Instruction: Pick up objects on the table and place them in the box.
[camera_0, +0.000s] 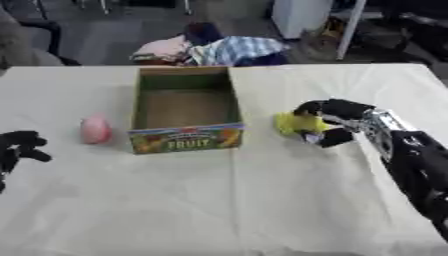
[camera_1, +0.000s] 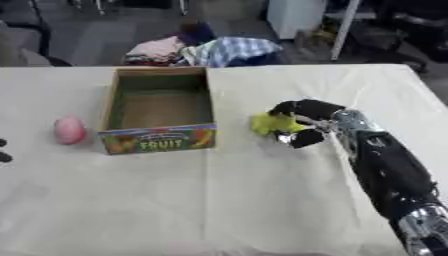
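Left eye view shows the robot's right hand (camera_0: 337, 122) curled around a yellow object (camera_0: 296, 123) on the table, just to the right of the cardboard box (camera_0: 185, 139). Fingers arch over the top of it and the thumb comes in from below, so I'd say the grasp is being made or has just closed; whether the object has left the cloth I cannot tell. The left hand (camera_0: 19, 147) sits idle at the left edge with its fingers bent inward, holding nothing. A pink object (camera_0: 95, 128) lies on the table just left of the box, untouched.

By my reckoning the step in hand is the pick of the yellow piece. The next move calls for a lift high enough to clear the box's right wall, a short carry leftward, and a release over the open bottom. The pink one would be left for after.

The box is brown corrugated card, rectangular and open-topped, with a bright printed front panel reading FRUIT; it looks empty inside. The yellow thing is lumpy and irregular. The pink one is smooth and egg-shaped. A pale tablecloth (camera_0: 219, 210) covers the table, creased in soft folds.
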